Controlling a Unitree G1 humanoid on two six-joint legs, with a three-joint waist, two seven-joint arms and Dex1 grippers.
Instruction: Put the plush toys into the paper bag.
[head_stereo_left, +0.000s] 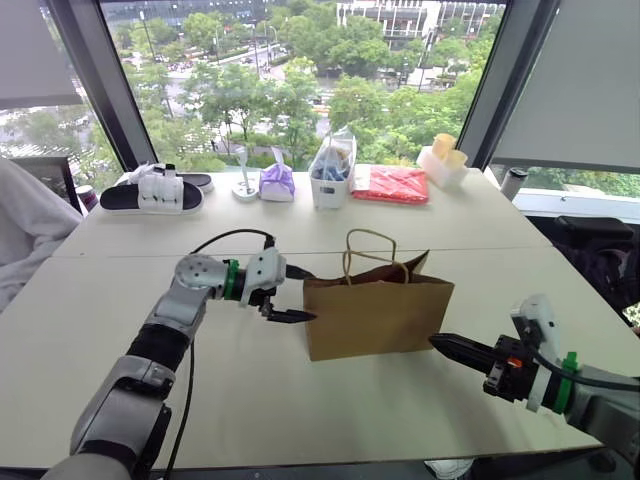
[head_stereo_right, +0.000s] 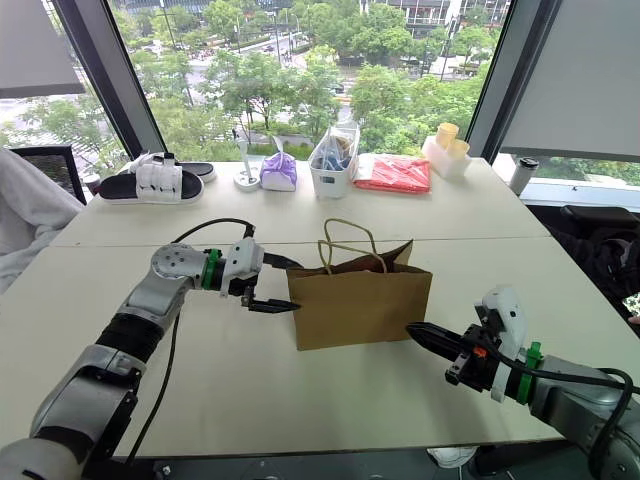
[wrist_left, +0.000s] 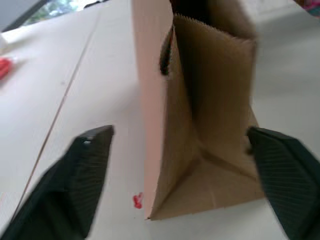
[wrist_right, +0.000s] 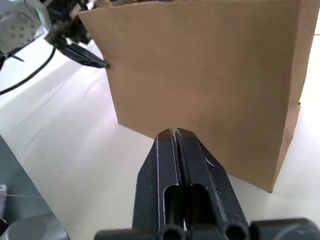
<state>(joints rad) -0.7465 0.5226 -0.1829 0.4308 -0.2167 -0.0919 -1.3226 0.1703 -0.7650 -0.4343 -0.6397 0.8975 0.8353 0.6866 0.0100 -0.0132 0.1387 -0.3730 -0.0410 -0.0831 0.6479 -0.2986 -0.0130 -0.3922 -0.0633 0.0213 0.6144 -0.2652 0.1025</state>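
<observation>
The brown paper bag (head_stereo_left: 378, 312) stands upright in the middle of the table, its mouth open and its loop handles up. My left gripper (head_stereo_left: 295, 293) is open at the bag's left end, one black finger on each side of the narrow folded side (wrist_left: 210, 125), close to it. My right gripper (head_stereo_left: 438, 343) is shut with nothing in it, its tip pointing at the bag's front face (wrist_right: 200, 60) near the right corner, a short gap away. The plush toys are out of view.
Along the far edge by the window lie black-and-white slippers (head_stereo_left: 150, 190), a purple pouch (head_stereo_left: 277, 182), a clear plastic bag of items (head_stereo_left: 332, 170), a red packet (head_stereo_left: 392, 184) and a white tub with yellow cups (head_stereo_left: 443, 160). A light grey-white cloth draped over a chair is at the left.
</observation>
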